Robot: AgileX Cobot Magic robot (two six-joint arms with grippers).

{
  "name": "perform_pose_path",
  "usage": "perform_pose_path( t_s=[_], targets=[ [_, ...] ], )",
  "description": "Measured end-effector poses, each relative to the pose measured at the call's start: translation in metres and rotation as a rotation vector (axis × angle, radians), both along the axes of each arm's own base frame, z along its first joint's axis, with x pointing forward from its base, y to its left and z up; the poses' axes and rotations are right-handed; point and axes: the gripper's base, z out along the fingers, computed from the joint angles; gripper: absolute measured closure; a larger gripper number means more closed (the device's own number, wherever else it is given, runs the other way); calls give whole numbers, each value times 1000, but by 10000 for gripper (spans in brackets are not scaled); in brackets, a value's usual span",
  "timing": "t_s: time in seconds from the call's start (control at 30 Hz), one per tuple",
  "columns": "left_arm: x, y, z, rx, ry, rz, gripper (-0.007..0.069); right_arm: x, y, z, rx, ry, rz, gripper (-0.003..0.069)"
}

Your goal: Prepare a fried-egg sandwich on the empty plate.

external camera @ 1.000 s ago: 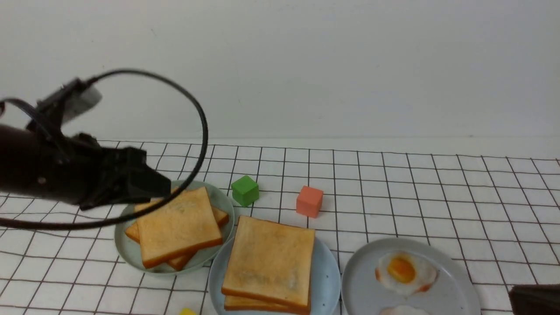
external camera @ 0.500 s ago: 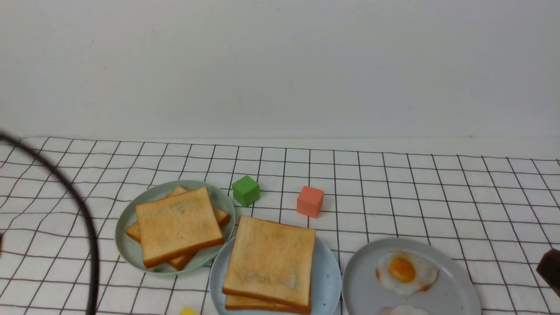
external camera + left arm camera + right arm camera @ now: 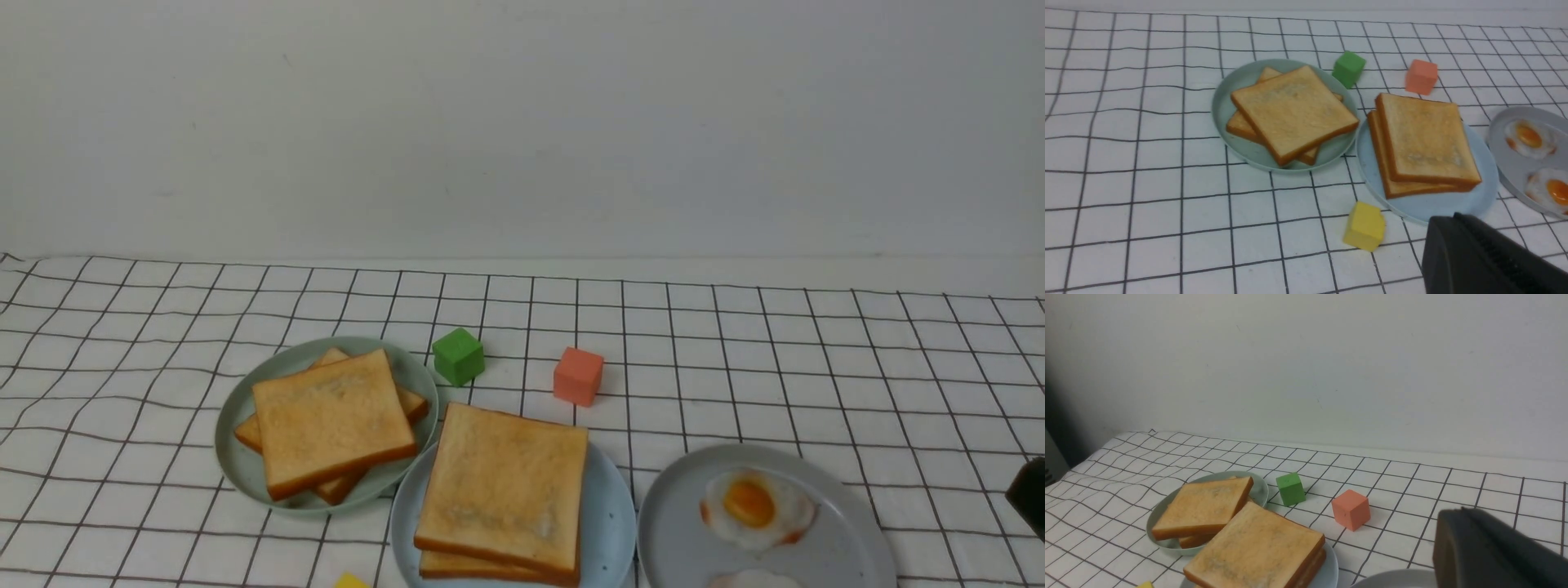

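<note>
Front view: two golden-brown toast slices (image 3: pixel 502 490) overhang pale sky-blue plate (image 3: pixel 608 523) near the bench's front edge; both grippers closed, empty; slippage risk.

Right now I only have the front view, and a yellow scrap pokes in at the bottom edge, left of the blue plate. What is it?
Observer: A yellow cube, whole in the left wrist view, lying on the cloth close to the blue plate.
Operator: The grey plate is cut off below. One egg or two?
Observer: Two. The second egg is whole, with its own yolk.
Operator: I see no left arm at all.
Observer: The left wrist view shows the left pincer shut and holding nothing, above the cloth.
</note>
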Motion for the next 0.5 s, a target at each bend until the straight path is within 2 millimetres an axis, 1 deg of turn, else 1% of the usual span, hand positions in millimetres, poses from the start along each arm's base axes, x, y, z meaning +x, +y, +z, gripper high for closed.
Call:
perform_pose_path(
  t_s=[0.37, 0.5],
  targets=[
    [0, 0, -3, 2, 22, -10, 638, 0, 0, 0, 0, 0, 0, 640],
    [3, 2, 0, 18, -26, 14, 638, 0, 0, 0, 0, 0, 0, 634]
  ],
)
